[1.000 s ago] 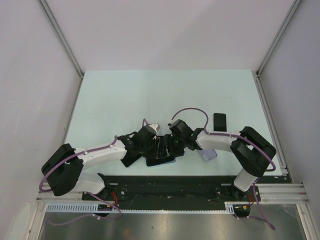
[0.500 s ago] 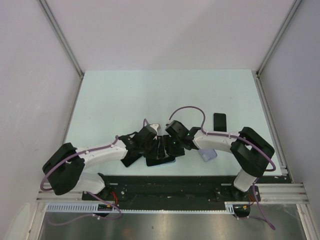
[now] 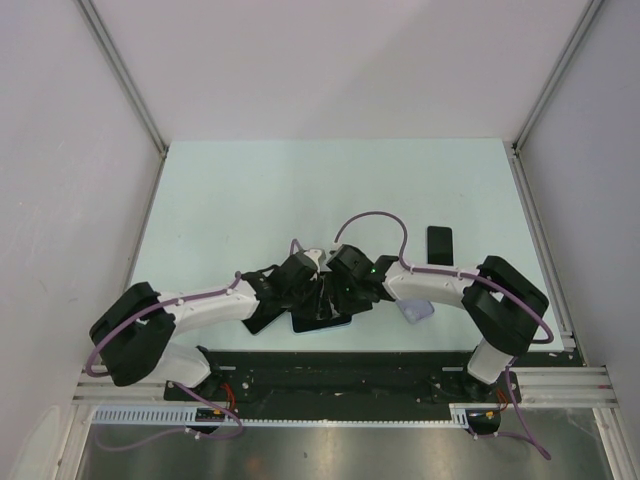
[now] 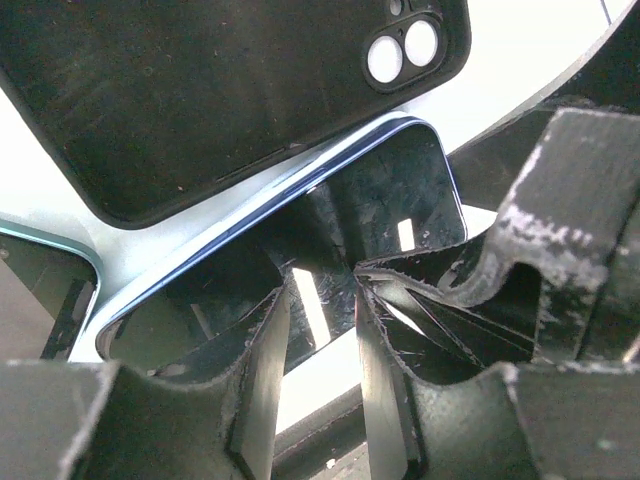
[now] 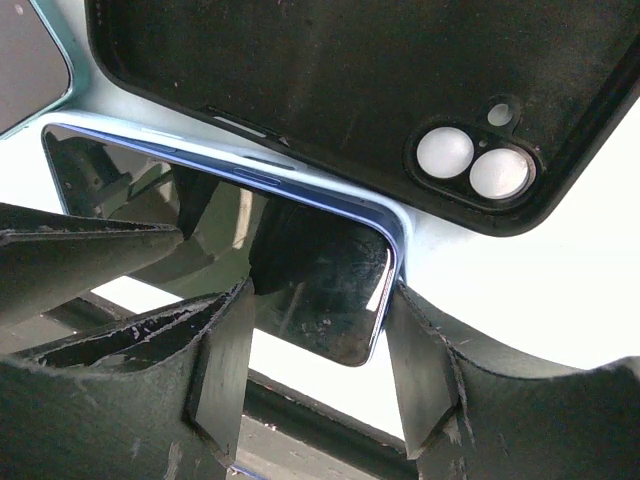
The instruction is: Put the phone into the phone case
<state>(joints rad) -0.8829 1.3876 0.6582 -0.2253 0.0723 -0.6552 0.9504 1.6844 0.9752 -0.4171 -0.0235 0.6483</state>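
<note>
While the left fingers (image 4: 262, 380) stand only a little apart, with nothing caught in the narrow gap, their tips hang right over the glossy screen of the phone (image 4: 390, 200); whether they press on the glass cannot be told. The right fingers (image 5: 222, 370) are spread wider. One is over the screen and the other sits just past the phone's short end at its corner, seemingly against the blue rim, so they straddle that corner without clamping it.

The phone lies flat and screen up on the table (image 3: 250, 200), close to the near edge and midway between the two arms. The black phone case (image 4: 200, 100) lies flat along the phone's far long side. The pale table shows through its two round camera holes. Its edge runs right beside the phone's blue rim, and the wrist views do not show whether it overlaps that rim. The phone is not inside it.

A dark flat item with a teal rim (image 5: 30, 60) lies just beside the phone's other end. Both arms bend inward from their bases and meet over the phone. A pale translucent case (image 3: 416, 311) lies by the right forearm, and a small black slab (image 3: 439, 241) lies well apart, farther back on the right.
</note>
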